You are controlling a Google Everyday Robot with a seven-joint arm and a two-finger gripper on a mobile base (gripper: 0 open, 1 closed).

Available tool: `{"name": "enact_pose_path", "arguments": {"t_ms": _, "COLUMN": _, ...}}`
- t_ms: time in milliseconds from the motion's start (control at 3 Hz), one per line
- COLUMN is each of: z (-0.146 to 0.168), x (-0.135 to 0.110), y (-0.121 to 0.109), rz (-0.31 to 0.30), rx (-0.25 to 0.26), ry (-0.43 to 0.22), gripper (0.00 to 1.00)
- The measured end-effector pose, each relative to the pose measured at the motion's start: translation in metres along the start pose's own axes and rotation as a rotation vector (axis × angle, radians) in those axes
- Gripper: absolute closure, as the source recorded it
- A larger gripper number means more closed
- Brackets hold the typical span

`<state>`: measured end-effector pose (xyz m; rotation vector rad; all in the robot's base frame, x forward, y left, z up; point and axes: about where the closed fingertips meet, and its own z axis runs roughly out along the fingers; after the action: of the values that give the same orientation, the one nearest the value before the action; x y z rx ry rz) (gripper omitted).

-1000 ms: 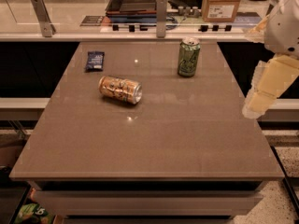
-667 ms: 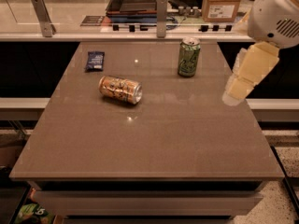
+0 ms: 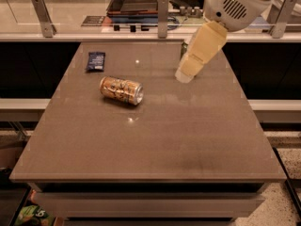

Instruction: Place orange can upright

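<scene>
Orange can (image 3: 121, 90) on its side on the desk (image 3: 155, 145), left of centre, long axis slanting from upper left to lower right, silver end facing lower right. Cannot tell whether opened, nor what is inside. Well apart from it, toward the back left, a flat dark blue packet (image 3: 96, 60). Pincer (image 3: 184, 74) over the back right of the desk, slanting down and leftward from a white arm (image 3: 230, 6), tip well above the surface; released or clenched, cannot tell. Well right of the orange can, not touching it. Just behind the pincer, a sliver of a green can (image 3: 183, 47), mostly hidden. Beyond the desk, on a counter (image 3: 70, 22), a dark tray (image 3: 136, 4) with an orange rim; contents not discernible
</scene>
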<state>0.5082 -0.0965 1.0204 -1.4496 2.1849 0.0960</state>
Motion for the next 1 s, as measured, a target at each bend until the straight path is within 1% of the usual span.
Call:
{"name": "enact_pose_path", "arguments": {"t_ms": 333, "z": 0.02, "x": -0.039, "y": -0.005, "rz": 0.036, "rx": 0.029, "ry": -0.036, "gripper": 0.0}}
{"name": "enact_pose_path", "arguments": {"t_ms": 667, "z": 0.045, "x": -0.067, "y": -0.009, "rz": 0.056, "rx": 0.066, "ry": -0.026, "gripper": 0.0}}
{"name": "enact_pose_path", "arguments": {"t_ms": 1000, "z": 0.076, "x": -0.083, "y": -0.01, "rz": 0.036, "rx": 0.078, "ry": 0.036, "gripper": 0.0}}
